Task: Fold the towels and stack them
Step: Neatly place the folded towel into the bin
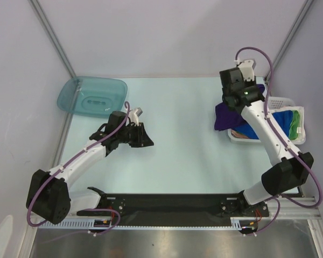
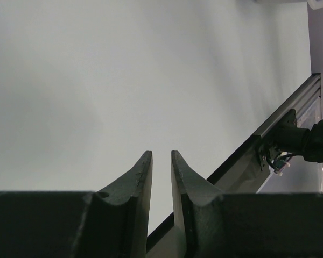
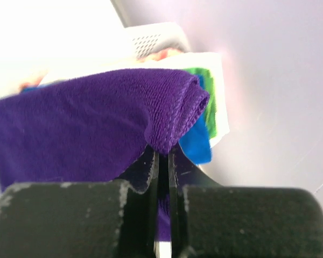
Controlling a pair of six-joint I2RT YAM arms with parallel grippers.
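Right wrist view: the right gripper (image 3: 162, 161) is pinched tight on a fold of the purple towel (image 3: 86, 129). Behind it, the blue towel (image 3: 196, 146) and green towel (image 3: 213, 107) lie, I think, in the white basket (image 3: 156, 37). The left gripper (image 2: 161, 161) is a little open, holding nothing, above the table (image 2: 97, 80).

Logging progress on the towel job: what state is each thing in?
purple towel: bunched, pinched by the right gripper beside the basket
blue towel: lying in the basket
green towel: lying in the basket
basket: upright, holding towels
right gripper: shut on the purple towel
left gripper: fingers slightly apart, empty
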